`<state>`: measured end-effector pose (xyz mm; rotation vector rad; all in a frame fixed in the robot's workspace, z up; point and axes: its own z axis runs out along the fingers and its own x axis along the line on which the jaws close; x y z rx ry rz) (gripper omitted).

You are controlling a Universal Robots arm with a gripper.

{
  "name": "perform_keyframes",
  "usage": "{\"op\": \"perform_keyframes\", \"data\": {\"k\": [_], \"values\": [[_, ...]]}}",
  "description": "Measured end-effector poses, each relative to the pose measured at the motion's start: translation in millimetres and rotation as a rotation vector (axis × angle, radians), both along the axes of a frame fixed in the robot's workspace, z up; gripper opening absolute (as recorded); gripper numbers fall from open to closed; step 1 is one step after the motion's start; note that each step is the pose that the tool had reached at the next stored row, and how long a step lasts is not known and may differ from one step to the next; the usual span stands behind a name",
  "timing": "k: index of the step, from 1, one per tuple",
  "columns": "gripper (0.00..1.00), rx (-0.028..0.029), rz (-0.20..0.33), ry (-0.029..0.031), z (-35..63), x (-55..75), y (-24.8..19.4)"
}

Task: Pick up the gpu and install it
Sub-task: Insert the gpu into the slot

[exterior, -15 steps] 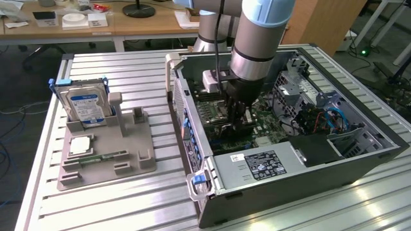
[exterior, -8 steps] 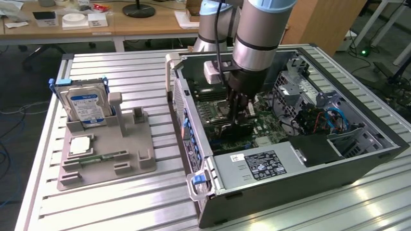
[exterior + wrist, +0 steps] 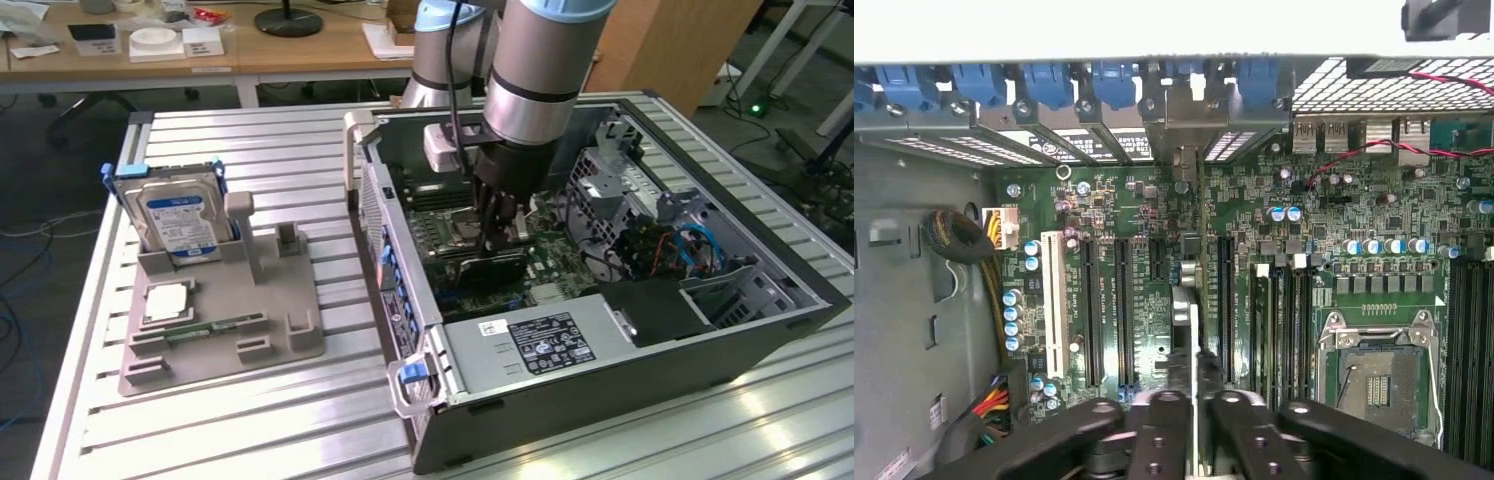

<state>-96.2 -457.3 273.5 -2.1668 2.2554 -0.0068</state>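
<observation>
In the exterior view my gripper [image 3: 497, 238] reaches straight down into the open computer case [image 3: 787, 262]. The gpu [image 3: 483, 268] is a dark flat card standing on edge on the green motherboard [image 3: 554, 272], right under the fingers. The wrist view looks along the gpu [image 3: 1187, 310], a thin grey edge running between the expansion slots toward the rear bracket openings. The gripper [image 3: 1194, 400] has its black fingers [image 3: 1166, 425] drawn in against both faces of that edge. The card's foot and the slot below it are hidden.
A grey holder [image 3: 227, 310] at the exterior view's left carries a silver hard drive [image 3: 180, 215], a processor chip [image 3: 167, 300] and a green memory stick [image 3: 207, 328]. Inside the case are the power supply [image 3: 534, 345], blue slot latches [image 3: 1044, 85], cable bundles [image 3: 959, 240] and the bare processor socket [image 3: 1374, 375].
</observation>
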Motion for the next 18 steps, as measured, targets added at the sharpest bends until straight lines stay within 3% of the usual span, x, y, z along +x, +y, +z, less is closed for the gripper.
{"op": "perform_keyframes", "data": {"k": [3,8,18], "values": [[0.11,0.0,0.0,0.0,0.0,0.0,0.0],[0.11,-0.0001,0.0,-0.0001,-0.2,-2.2,0.0],[0.11,-0.0006,0.001,0.0,3.0,-19.7,0.0]]}}
